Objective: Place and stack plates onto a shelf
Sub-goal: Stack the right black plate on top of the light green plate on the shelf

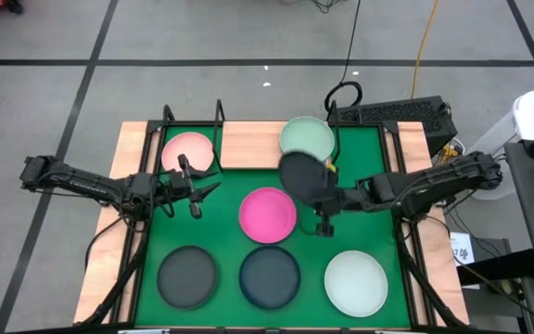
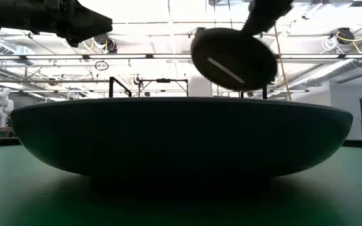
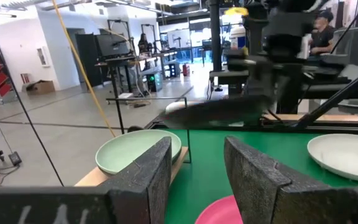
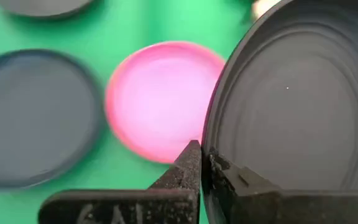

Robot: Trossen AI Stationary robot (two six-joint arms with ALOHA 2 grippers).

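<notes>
A light pink plate (image 1: 188,151) lies flat on the green mat and a pale green plate (image 1: 306,137) on the light-wood shelf (image 1: 248,144) at the table's far edge. My right gripper (image 1: 327,195) is shut on a dark plate (image 1: 302,176), held in the air by the shelf's near edge beside the pale green plate. The hot pink plate (image 1: 268,214), two dark plates (image 1: 187,276) (image 1: 270,276) and a whitish plate (image 1: 356,282) lie on the green mat. My left gripper (image 1: 197,190) hovers open near the light pink plate, holding nothing. My right gripper pinches the dark plate's rim (image 4: 211,149) between its two fingers, one finger (image 4: 188,168) on the outside and the other (image 4: 241,180) on the hollow inner side. The plate is lifted clear and tilted, as the low view shows (image 2: 234,59).
Black wire posts (image 1: 219,111) of the shelf frame stand at the far edge. Wooden border strips (image 1: 109,232) run along the table's sides. A cable and dark equipment (image 1: 397,113) sit beyond the far right corner. People show in the room behind in the left wrist view.
</notes>
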